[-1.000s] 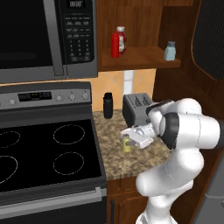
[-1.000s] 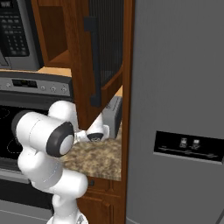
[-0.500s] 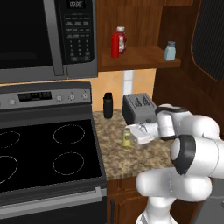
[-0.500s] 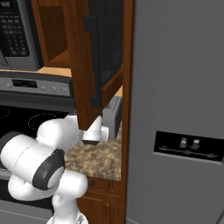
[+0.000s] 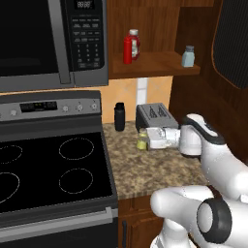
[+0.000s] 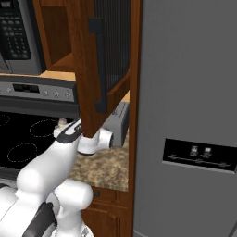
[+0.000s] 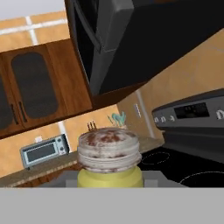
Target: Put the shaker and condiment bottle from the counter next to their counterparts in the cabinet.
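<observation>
Jaws of my gripper (image 5: 144,140) clamp the shaker (image 5: 142,141) at mid-frame, lifted above the counter (image 5: 145,167), toaster (image 5: 154,115) just behind, cabinet (image 5: 160,65) upper right.

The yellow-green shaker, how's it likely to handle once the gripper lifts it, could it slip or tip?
The shaker is tiny beside the gripper, so probably light. Its smooth round body may twist or slip. Its pale top looks about as wide as the body, so it could tip when set down.
</observation>
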Robot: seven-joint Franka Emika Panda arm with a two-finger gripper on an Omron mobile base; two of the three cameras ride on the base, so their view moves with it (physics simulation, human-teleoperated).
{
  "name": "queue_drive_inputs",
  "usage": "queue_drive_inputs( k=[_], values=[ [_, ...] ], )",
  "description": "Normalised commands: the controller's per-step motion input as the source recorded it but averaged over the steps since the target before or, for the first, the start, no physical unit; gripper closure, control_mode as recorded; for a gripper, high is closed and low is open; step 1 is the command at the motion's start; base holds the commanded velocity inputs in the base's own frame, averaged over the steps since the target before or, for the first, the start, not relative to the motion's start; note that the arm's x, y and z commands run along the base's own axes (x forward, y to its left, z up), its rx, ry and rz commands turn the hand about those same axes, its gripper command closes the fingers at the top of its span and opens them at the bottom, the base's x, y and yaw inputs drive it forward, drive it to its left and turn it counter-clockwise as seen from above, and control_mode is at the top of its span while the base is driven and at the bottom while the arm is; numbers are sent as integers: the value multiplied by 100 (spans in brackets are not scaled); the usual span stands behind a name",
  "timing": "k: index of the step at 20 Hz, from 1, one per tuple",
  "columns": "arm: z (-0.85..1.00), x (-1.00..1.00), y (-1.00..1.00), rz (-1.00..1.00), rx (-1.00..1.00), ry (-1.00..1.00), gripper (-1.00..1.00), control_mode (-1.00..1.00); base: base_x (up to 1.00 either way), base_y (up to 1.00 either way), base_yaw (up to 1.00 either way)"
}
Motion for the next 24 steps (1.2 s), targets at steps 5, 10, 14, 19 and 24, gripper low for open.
queue_drive_inputs(
  k=[5,10,14,19,24],
  values=[
    [55,0,0,-28,0,0,100,-100,0,0,0],
    [42,0,0,-27,0,0,100,-100,0,0,0],
    [35,0,0,-25,0,0,100,-100,0,0,0],
    [42,0,-4,-23,0,0,100,-100,0,0,0],
    [44,0,-15,-19,0,0,100,-100,0,0,0]
  ],
)
